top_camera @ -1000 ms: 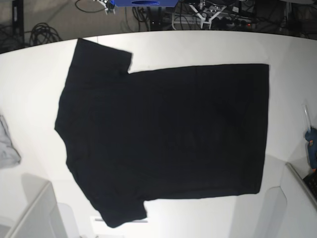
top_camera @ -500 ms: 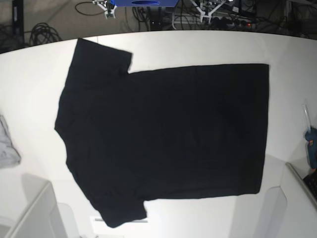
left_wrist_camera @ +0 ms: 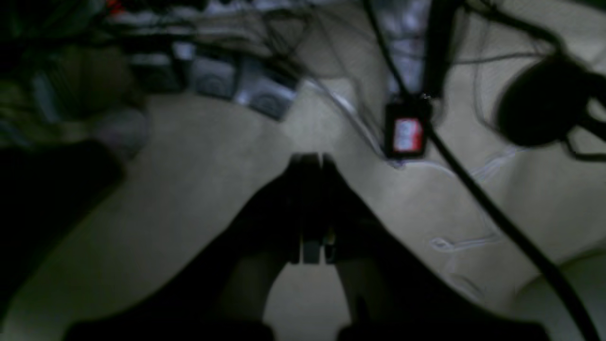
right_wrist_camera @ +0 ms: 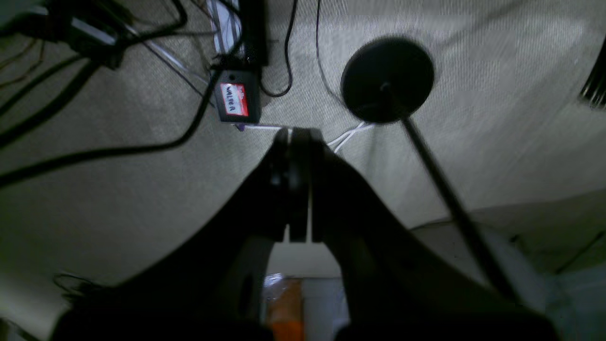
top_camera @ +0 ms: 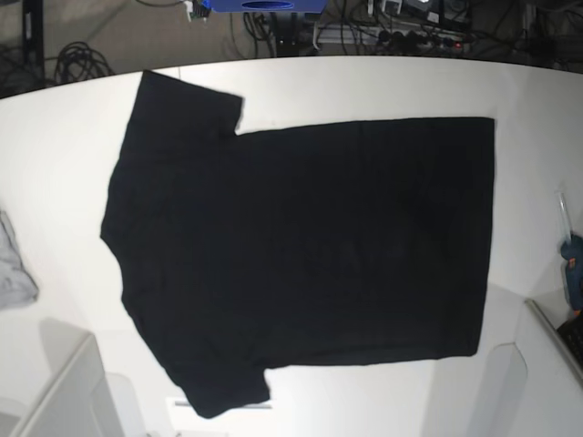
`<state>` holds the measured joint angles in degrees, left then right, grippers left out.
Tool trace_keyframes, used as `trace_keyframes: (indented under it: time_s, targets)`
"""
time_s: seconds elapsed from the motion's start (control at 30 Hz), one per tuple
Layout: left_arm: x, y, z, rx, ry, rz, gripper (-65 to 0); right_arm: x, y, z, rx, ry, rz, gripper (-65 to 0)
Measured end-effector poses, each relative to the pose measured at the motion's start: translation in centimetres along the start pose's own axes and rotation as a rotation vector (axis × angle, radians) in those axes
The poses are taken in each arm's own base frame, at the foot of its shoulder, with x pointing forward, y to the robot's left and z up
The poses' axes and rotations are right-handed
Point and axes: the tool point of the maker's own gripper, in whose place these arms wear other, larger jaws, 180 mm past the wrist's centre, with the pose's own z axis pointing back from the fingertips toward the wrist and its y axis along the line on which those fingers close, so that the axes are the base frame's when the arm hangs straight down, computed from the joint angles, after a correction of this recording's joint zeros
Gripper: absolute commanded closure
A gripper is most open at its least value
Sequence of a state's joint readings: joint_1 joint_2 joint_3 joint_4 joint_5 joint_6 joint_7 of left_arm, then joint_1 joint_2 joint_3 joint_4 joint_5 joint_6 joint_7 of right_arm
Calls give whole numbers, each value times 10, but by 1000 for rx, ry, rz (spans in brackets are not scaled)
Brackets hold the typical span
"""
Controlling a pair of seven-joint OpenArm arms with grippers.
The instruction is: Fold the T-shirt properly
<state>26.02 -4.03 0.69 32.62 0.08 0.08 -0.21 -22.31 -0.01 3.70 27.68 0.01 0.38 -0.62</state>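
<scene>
**Both pincers shut, shirt flat on the desk**

Now two pincers show, each empty with jaws pressed together: the left pincer (left_wrist_camera: 310,163) and right pincer (right_wrist_camera: 296,137) both hang over carpeted floor strewn with cables. One T-shirt (top_camera: 301,246) lies spread flat, plain black side up, on the white desk (top_camera: 383,86), away from both pincers. One grey cloth (top_camera: 14,269) sits at the desk's edge, apart from the T-shirt.

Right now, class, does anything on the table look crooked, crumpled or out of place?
Nothing stands out. The T-shirt lies spread flat on the white table, plain black side up, sleeves out, not yet folded. A small grey cloth sits bunched at the table's edge, apart from it.
</scene>
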Motion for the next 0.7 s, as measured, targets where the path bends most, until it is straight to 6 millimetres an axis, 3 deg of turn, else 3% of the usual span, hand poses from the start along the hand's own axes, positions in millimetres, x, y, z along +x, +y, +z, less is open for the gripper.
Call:
trace_keyframes:
  time_s: [0.1,0.23,0.37,0.47,0.7]
  targets:
    - [5,15,13,19,-59,-22,0,-10,-21,8,-43,18,-79,0]
    - [5,28,36,31,-114,-51,0,6,-45,24,-94,-49,-107,0]
    - [6,34,62,37,-165,-70,0,7,-47,45,-105,-82,-105,0]
    - [20,32,82,19,-234,-96,0,6,-50,63,-114,-97,-96,0]
    - [54,34,129,10,-366,-148,0,42,-57,110,-145,-210,-145,0]
